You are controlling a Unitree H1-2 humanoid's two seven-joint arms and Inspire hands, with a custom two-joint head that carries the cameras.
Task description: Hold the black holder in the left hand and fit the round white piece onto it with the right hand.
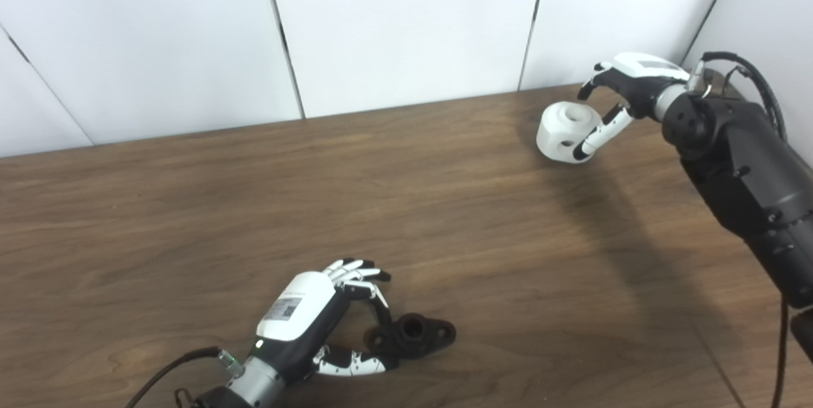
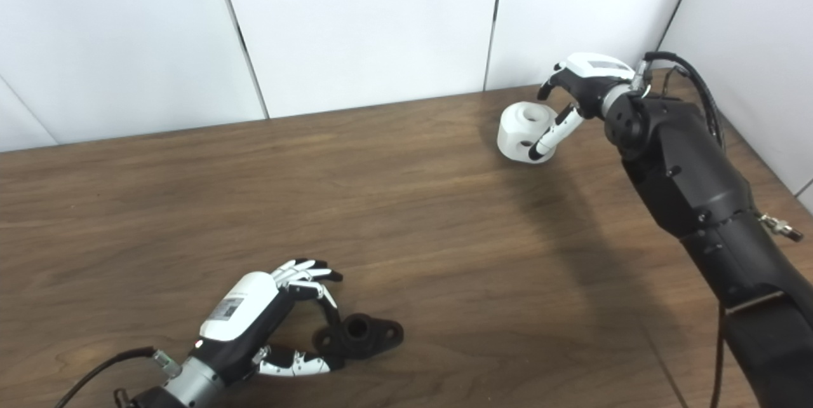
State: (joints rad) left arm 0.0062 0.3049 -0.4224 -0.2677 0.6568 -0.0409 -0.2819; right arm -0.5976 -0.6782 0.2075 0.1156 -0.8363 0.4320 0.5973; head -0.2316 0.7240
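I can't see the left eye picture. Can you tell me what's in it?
A robot's right hand grips a round white piece at the far right of a wooden table. Its left hand reaches around a black holder lying near the front.

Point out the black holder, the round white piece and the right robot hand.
black holder (image 1: 414, 330), left eye view, on its raised round collar.
round white piece (image 2: 522, 129), right eye view, on its side wall.
right robot hand (image 1: 625, 85), left eye view, on the back of the palm.

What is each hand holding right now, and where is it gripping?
The right hand grips the round white piece by its side. The left hand touches the black holder's left end; a firm hold is unclear.
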